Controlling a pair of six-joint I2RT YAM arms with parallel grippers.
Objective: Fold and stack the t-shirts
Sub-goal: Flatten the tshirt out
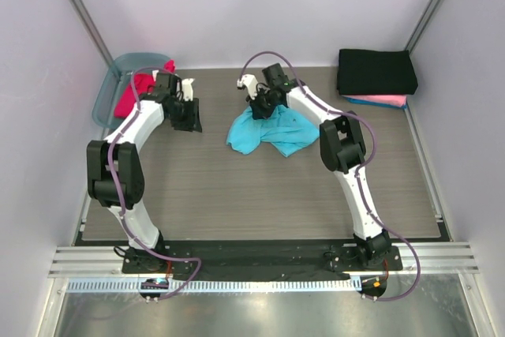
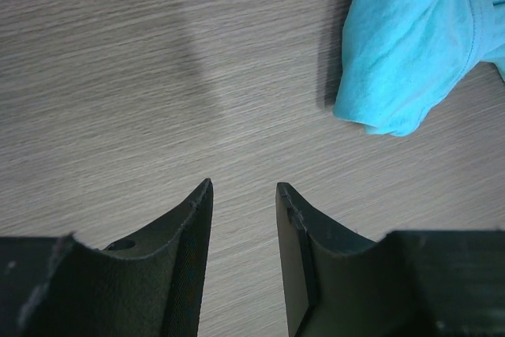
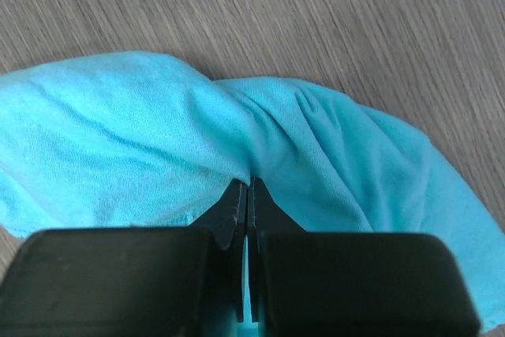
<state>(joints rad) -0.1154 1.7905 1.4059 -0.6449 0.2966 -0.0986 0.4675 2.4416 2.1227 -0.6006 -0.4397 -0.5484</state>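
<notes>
Risk, my read: right gripper [image 3: 248, 183] has only a thin gather of turquoise shirt [image 3: 118, 140], so cloth could slip out on lift. Shirt lies crumpled mid-table, far half. One-sided pull would likely drag whole bundle, not spread it.

Right arm reaches far and leftward, fingers pressed together on shirt's far edge. I see left gripper [image 2: 243, 191] spread, holding nothing, low over bare table [image 2: 118, 76], left of shirt, not touching.

Red shirt [image 1: 134, 96] in tub [image 1: 106, 92], far left. Black shirt [image 1: 377, 71] folded on pink shirt [image 1: 387, 101], far right.
</notes>
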